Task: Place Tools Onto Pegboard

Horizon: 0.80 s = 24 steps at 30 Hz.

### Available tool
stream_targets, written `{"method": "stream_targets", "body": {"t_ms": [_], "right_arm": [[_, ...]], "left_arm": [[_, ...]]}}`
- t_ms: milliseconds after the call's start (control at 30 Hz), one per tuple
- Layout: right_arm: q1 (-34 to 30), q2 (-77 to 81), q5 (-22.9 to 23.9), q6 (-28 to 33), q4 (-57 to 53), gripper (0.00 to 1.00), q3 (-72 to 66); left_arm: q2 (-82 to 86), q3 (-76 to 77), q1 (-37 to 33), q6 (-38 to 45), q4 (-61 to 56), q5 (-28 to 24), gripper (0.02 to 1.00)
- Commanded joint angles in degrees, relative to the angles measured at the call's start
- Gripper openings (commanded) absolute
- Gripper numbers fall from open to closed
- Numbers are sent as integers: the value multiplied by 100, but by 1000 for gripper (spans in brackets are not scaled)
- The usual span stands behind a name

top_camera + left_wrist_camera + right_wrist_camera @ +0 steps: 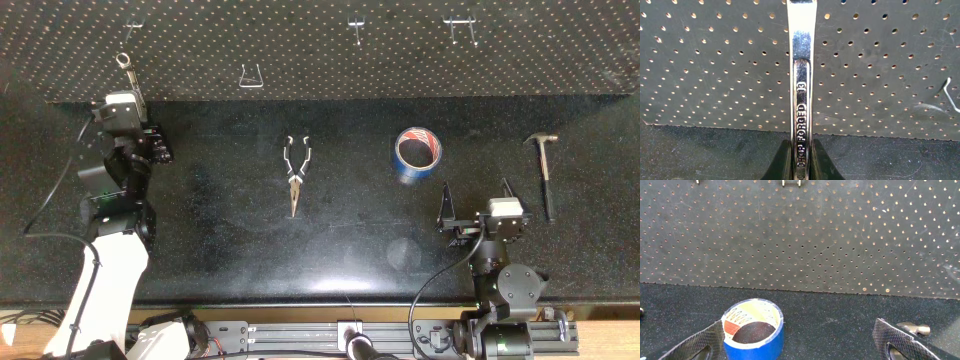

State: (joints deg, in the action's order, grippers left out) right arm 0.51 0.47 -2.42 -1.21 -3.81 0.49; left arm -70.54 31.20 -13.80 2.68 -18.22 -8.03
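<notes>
While, from above, the left pincer (pixel 135 98) is pinching the wrench (pixel 127 72) up at the pegboard (pixel 400 60), pliers (pixel 296 172), tape (pixel 417 152) and hammer (pixel 544 165) are lying on the bench (pixel 220 230). Left wrist: fingers (pixel 780 167) are squeezing the wrench's shank. Right wrist: right pincer (pixel 799 340) is gaping, tape just ahead.

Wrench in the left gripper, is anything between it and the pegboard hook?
Nothing visible does. The wrench, clamped in the left gripper, faces bare pegboard, and the nearest hook holds nothing.

Wrench (pixel 801 75): upper end cut off at view edge, lower end hidden betw. left fingers (pixel 779 164). Hammer (pixel 914 328): handle hidden behind right finger (pixel 897 340).
</notes>
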Motion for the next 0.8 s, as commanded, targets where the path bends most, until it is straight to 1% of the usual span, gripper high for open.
{"method": "stream_targets", "body": {"t_ms": [33,233,333,400,433,467,500,533,567,600,633,667,700,733,767,800], "right_arm": [[44,-42,9,-44,-9,974,-26],[44,-42,9,-44,-9,976,-26],[44,-42,9,-44,-9,976,-26],[44,-42,9,-42,-9,976,-26],[44,-42,9,-44,-9,976,-26],[44,-42,9,-44,-9,976,-26],[44,-42,9,-44,-9,974,-26],[44,-42,9,-44,-9,976,-26],[44,-42,9,-44,-9,976,-26],[44,-42,9,-44,-9,976,-26],[44,-42,9,-44,-9,976,-26],[44,-42,9,-44,-9,976,-26],[44,-42,9,-44,-9,976,-26],[44,-42,9,-44,-9,976,-26],[44,-42,9,-44,-9,976,-26],[44,-42,9,-44,-9,976,-26]], "left_arm": [[-68,258,7,-50,-225,-151,29],[-645,772,7,-50,-238,-170,27],[-1062,911,11,-52,-481,-214,29],[-1421,1036,186,-52,-522,-232,29],[-1526,1075,262,-50,-518,-232,218],[-1545,1084,264,-52,-518,-232,809],[-1543,1088,260,-52,-518,-229,945],[-1543,1093,258,-52,-516,-229,956],[-1421,1093,258,-55,-236,-232,993],[-1174,1093,269,-129,533,-243,993],[-782,1093,350,-442,1648,-238,993],[-457,1093,514,-756,2428,-243,996],[109,1093,1014,-848,3534,-234,993],[525,1093,1652,-1185,4299,-184,993],[750,1176,2538,-2463,5442,-129,993],[616,1353,2927,-3112,6168,-173,993]]}}
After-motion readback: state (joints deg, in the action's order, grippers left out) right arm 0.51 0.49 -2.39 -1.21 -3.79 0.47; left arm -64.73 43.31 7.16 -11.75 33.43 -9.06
